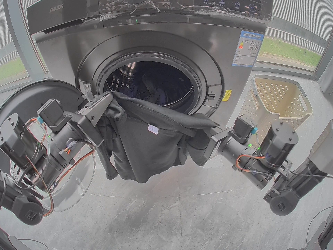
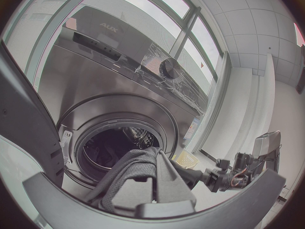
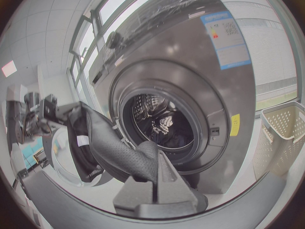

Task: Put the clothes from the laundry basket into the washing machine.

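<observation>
I hold dark garment (image 1: 149, 139) between left gripper (image 1: 104, 103) and right gripper (image 1: 208, 136), both finger pairs clamped on it, just before washing machine (image 1: 222, 52) mouth. Some clothes (image 3: 171, 139) already inside machine. This piece not yet in; laundry basket (image 1: 277, 98) beside machine, bottom hidden.

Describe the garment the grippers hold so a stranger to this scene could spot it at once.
Find the grey washing machine with its door open. In front of its drum, a dark grey garment hangs between the left gripper and right gripper. Unlike the clothes inside, it shows a white tag.
</observation>
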You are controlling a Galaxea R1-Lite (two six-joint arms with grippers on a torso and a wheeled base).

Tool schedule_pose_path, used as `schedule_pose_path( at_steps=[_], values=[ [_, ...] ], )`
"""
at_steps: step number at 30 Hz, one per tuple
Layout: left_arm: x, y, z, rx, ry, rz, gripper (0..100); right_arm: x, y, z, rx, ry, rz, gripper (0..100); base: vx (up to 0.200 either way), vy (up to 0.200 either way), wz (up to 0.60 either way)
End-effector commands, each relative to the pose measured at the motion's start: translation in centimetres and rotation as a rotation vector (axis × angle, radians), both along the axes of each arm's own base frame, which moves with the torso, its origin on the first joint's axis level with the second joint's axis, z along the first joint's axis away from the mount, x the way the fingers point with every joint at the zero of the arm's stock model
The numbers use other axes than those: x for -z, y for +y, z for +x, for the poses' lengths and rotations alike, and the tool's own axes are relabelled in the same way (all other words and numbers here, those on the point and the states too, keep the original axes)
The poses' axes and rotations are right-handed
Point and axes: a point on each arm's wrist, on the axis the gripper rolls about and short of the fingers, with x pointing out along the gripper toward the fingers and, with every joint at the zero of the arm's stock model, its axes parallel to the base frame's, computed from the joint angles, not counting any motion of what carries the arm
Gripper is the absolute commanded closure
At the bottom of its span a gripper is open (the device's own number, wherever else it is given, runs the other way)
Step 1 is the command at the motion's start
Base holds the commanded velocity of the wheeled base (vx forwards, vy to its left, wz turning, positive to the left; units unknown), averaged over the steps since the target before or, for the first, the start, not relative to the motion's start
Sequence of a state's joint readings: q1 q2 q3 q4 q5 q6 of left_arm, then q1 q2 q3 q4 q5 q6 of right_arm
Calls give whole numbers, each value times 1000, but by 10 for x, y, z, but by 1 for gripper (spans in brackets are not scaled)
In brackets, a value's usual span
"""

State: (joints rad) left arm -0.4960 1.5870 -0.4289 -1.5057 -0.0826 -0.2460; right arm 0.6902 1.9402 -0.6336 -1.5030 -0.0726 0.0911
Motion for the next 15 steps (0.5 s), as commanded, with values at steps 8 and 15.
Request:
schedule_pose_path(
  at_steps=[8, 15],
  values=[
    [6, 11, -22, 4, 15, 15, 100, -53, -35, -12, 65, -139, 142, 100, 0, 0, 0],
    [4, 12, -28, 13, 8, 12, 100, -73, -35, -15, 98, -190, 202, 100, 0, 0, 0]
  ],
)
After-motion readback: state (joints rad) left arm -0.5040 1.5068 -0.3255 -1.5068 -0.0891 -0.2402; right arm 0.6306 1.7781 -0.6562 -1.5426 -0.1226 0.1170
